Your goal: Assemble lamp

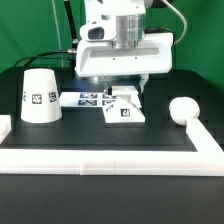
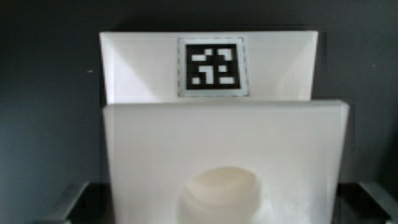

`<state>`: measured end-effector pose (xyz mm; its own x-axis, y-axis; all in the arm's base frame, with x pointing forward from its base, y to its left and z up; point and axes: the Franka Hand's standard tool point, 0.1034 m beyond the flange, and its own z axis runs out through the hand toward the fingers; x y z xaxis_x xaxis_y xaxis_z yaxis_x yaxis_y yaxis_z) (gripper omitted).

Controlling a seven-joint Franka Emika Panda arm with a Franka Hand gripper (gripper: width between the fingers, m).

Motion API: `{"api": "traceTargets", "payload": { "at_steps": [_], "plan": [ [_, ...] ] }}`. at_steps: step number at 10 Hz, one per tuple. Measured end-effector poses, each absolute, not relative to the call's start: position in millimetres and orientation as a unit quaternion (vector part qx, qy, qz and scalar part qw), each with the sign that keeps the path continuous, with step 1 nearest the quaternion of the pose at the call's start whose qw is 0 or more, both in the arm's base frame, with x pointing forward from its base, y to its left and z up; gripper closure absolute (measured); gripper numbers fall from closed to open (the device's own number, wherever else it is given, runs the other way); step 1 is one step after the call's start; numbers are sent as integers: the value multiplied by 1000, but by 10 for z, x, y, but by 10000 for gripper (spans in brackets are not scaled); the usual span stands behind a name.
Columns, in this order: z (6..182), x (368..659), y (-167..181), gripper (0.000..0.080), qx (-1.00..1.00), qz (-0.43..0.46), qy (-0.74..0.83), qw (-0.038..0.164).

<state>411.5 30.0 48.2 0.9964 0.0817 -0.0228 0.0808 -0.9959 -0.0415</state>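
Rail (image 1: 100, 162), white, runs across the lower part of the exterior view and turns back along both sides of the black table (image 1: 100, 135). Behind its right end, at the exterior view's right, sits the bulb (image 1: 183, 110), a white ball, well apart from the other parts. Near the middle of the frame stands the base (image 1: 125, 111), a white block showing a tag on its front face. Just behind it, toward the exterior view's left, the marker board (image 1: 84, 99) lies flat, close to the base or touching it. The shade (image 1: 40, 95) stands at the left of the frame, wide end down, with a tag facing the camera.

Above the base hangs the gripper (image 1: 124, 94), its fingers reaching down on either side of the block. They press on it. A green backdrop (image 1: 25, 30) fills the upper left.

The wrist view looks straight down on the base (image 2: 222, 130): a square tag (image 2: 214, 65) on its far step and a pale round form (image 2: 222, 190) on the near one.
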Motion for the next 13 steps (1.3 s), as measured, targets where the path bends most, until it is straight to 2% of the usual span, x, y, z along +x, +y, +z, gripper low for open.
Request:
{"api": "traceTargets", "payload": {
  "at_steps": [5, 9, 13],
  "plan": [
    [480, 4122, 302, 266, -999, 12, -41, 20],
    [489, 4684, 450, 265, -998, -10, -48, 28],
    [495, 5204, 746, 265, -998, -40, -41, 35]
  ]
}}
